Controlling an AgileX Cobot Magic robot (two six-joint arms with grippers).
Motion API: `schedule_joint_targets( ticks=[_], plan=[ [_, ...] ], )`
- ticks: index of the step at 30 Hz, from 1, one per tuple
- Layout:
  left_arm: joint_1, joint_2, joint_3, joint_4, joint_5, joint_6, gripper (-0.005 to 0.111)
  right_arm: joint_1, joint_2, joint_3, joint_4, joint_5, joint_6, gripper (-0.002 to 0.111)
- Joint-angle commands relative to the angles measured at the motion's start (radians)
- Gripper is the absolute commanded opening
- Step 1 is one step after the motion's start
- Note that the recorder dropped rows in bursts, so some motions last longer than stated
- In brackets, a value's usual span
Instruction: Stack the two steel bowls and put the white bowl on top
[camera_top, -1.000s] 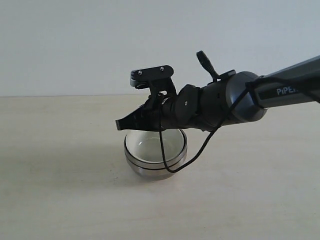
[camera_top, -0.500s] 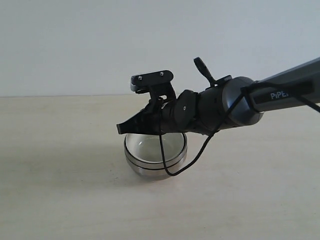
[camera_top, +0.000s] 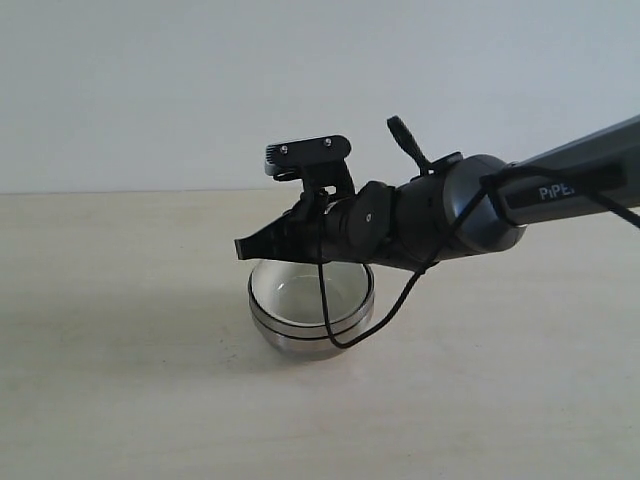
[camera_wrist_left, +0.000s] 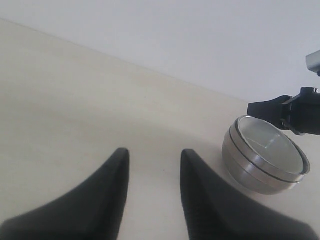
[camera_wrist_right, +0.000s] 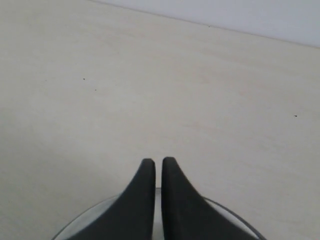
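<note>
The two steel bowls (camera_top: 311, 310) sit nested one inside the other in the middle of the tan table; the stack also shows in the left wrist view (camera_wrist_left: 260, 165). My right gripper (camera_top: 243, 247) hovers just above the stack's rim, reaching in from the right. Its fingers stand close together with nothing between them (camera_wrist_right: 158, 161), and part of a bowl (camera_wrist_right: 226, 220) shows beneath them. My left gripper (camera_wrist_left: 152, 152) is open and empty above bare table, off to one side of the stack. It does not appear in the exterior view. The white bowl is inside the steel bowls, on top of the stack.
A black cable (camera_top: 340, 335) hangs from the right arm in a loop across the front of the stack. The right arm (camera_top: 560, 190) stretches in from the right edge. A plain white wall (camera_top: 150, 90) stands behind the table (camera_top: 120, 400).
The right gripper dipped a little and came back up, ending slightly to the right. The nested steel bowls have not moved.
</note>
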Motion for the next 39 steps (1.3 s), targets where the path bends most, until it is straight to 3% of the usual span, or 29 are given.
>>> schedule_joint_targets(
  ticks=[1, 15, 22, 30, 39],
  plan=[
    [0.003, -0.003, 0.004, -0.001, -0.009, 0.001, 0.032, 0.002, 0.022, -0.005, -0.001, -0.013, -0.002, 0.000],
    [0.003, -0.003, 0.004, -0.001, -0.009, 0.001, 0.032, 0.002, -0.046, -0.005, -0.001, 0.028, -0.003, 0.000],
    [0.003, -0.003, 0.004, -0.001, -0.009, 0.001, 0.032, 0.000, -0.174, -0.005, -0.013, 0.388, -0.149, 0.000],
    [0.003, -0.003, 0.004, -0.001, -0.009, 0.001, 0.032, -0.012, -0.302, -0.005, -0.172, 0.771, -0.073, 0.000],
    [0.003, -0.003, 0.004, -0.001, -0.009, 0.001, 0.032, -0.012, -0.219, -0.003, -0.360, 0.855, 0.090, 0.000]
  ],
)
